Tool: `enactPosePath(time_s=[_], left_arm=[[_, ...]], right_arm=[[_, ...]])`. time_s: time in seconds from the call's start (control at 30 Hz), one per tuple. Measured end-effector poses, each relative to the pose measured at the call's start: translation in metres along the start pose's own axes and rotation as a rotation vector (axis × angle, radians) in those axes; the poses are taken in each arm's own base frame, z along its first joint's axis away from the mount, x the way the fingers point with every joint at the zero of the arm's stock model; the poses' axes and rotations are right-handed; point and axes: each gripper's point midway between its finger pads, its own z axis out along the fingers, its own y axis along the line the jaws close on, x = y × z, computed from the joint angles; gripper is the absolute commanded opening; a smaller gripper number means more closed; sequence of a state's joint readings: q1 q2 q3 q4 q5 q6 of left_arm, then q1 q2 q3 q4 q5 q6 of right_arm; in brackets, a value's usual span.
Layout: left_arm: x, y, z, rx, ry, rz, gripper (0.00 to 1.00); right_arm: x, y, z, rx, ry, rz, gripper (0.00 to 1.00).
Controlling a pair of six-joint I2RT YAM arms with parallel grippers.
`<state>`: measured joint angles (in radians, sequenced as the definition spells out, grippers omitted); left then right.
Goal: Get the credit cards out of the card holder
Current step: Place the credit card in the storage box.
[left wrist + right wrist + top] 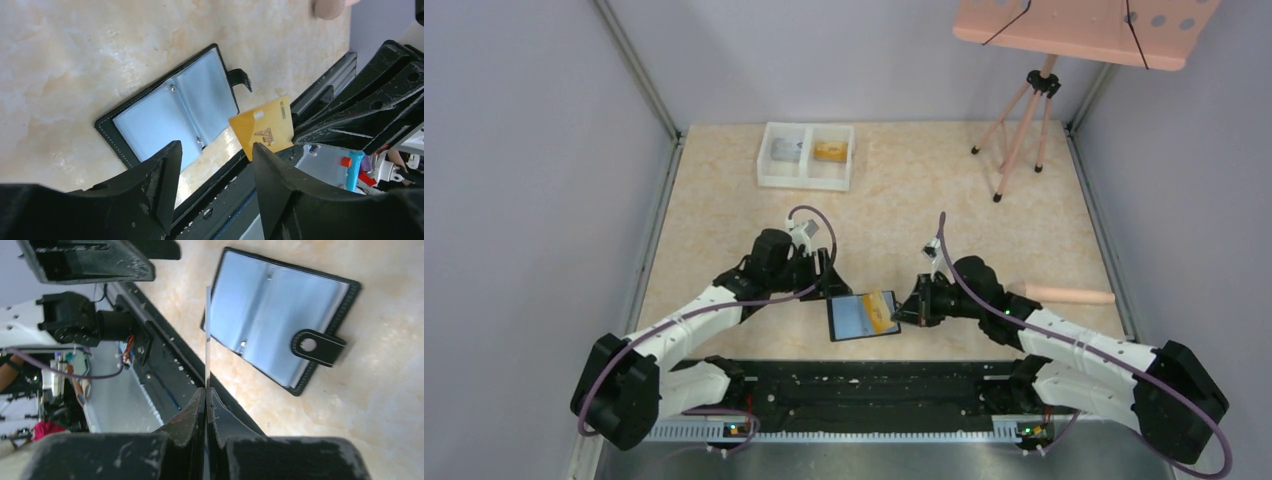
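Note:
The card holder [852, 318] lies open on the table near the front rail, its blue-grey sleeves [170, 110] facing up and its snap tab [317, 346] out to one side. My right gripper [904, 313] is shut on an orange-gold credit card [882, 311], held above the holder's right half. In the right wrist view the card [207, 335] shows edge-on, pinched at my right gripper [206, 389]. My left gripper [216, 147] is open with nothing between its fingers. It hovers at the holder's upper left corner [829, 285].
A white two-compartment tray [804, 182] with small items stands at the back of the table. A pink tripod [1022, 120] stands back right. A pinkish rod [1069, 294] lies by the right wall. A black rail [854, 385] runs along the near edge.

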<state>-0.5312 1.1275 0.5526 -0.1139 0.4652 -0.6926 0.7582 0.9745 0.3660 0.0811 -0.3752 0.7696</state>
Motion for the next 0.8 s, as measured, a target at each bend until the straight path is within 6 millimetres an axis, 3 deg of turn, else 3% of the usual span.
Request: enactPosePath(time_s=[0.37, 0.8], left_arm=[[-0.006, -0.060, -0.026, 0.247, 0.026, 0.168, 0.58], [0.009, -0.079, -0.037, 0.374, 0.110, 0.203, 0.52]], right_arm=[[0.009, 0.044, -0.012, -0.215, 0.108, -0.086, 0.00], [0.005, 0.078, -0.022, -0.381, 0.113, -0.113, 0.00]])
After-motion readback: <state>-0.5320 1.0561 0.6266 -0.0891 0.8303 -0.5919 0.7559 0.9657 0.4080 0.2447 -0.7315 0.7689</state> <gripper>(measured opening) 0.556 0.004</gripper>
